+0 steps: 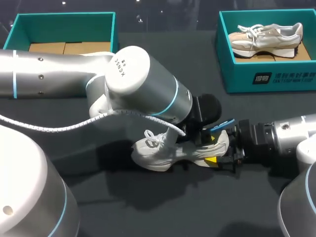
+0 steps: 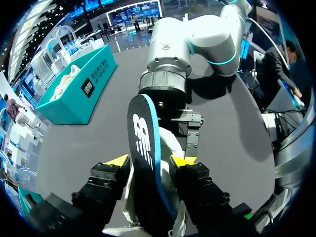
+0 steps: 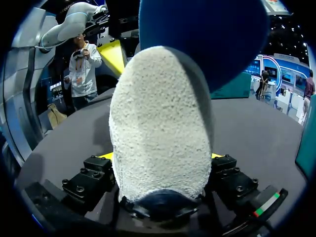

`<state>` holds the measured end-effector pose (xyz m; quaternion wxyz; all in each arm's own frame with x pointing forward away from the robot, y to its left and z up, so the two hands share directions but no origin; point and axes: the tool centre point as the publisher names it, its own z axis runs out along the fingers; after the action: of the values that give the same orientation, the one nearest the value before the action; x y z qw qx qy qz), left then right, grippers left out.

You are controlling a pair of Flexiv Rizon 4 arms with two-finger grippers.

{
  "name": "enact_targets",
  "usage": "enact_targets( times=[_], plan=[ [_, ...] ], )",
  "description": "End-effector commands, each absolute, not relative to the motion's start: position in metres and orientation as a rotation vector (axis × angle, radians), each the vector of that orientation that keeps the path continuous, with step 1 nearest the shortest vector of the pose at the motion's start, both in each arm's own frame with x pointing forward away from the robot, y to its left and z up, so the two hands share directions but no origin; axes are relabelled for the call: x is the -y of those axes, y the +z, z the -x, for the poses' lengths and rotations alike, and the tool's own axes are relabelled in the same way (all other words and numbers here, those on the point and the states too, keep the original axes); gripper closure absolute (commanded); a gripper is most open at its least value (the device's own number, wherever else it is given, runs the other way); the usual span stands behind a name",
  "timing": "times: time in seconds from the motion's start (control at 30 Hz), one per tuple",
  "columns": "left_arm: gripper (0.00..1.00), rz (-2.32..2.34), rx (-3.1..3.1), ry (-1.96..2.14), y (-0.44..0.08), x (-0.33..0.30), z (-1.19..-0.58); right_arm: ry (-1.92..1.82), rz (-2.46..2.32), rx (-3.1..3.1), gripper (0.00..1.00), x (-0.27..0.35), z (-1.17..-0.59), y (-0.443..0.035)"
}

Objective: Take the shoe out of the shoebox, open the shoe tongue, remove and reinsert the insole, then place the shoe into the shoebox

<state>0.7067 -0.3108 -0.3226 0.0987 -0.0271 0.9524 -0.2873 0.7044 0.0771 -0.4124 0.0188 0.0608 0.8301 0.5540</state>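
At mid-table, a white shoe (image 1: 163,150) stands upright on the dark table (image 1: 148,207). The right gripper (image 3: 162,157), coming in from the right, clamps the shoe's heel between both fingers. The left gripper (image 2: 150,162) hangs over the shoe's opening, its yellow tips half open and closing on either side of a dark, blue-edged insole (image 2: 143,148) that stands on edge and partly out of the shoe. Farther back, a teal shoebox (image 1: 64,19) sits at the left corner; another box (image 1: 266,76) at the right corner holds a second shoe (image 1: 266,38).
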Motion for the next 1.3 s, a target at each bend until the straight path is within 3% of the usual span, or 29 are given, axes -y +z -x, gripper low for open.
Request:
enact_targets(
  times=[0.03,0.33,0.47,0.53,0.57,1.13,1.3],
  plan=[
    [0.52,0.093,-2.790,-0.860,-0.333,0.311,-0.704,1.714,-0.190,-2.582,1.00,-0.078,-0.703,-0.412],
    [0.56,0.126,-2.779,-0.856,-0.343,0.307,-0.711,1.714,-0.190,-2.582,1.00,-0.078,-0.703,-0.412],
    [0.65,0.151,-2.774,-0.852,-0.345,0.309,-0.717,1.714,-0.190,-2.582,1.00,-0.078,-0.703,-0.412],
    [0.85,0.163,-2.777,-0.854,-0.344,0.310,-0.720,1.714,-0.190,-2.582,1.00,-0.078,-0.703,-0.412],
    [1.00,0.168,-2.779,-0.857,-0.343,0.310,-0.721,1.714,-0.190,-2.582,1.00,-0.078,-0.703,-0.412],
    [1.00,0.190,-2.931,-1.057,-0.254,0.342,-0.710,1.714,-0.190,-2.582,1.00,-0.078,-0.703,-0.412],
    [1.00,0.190,-2.931,-1.057,-0.254,0.342,-0.710,1.714,-0.190,-2.582,1.00,-0.078,-0.703,-0.412]
  ],
)
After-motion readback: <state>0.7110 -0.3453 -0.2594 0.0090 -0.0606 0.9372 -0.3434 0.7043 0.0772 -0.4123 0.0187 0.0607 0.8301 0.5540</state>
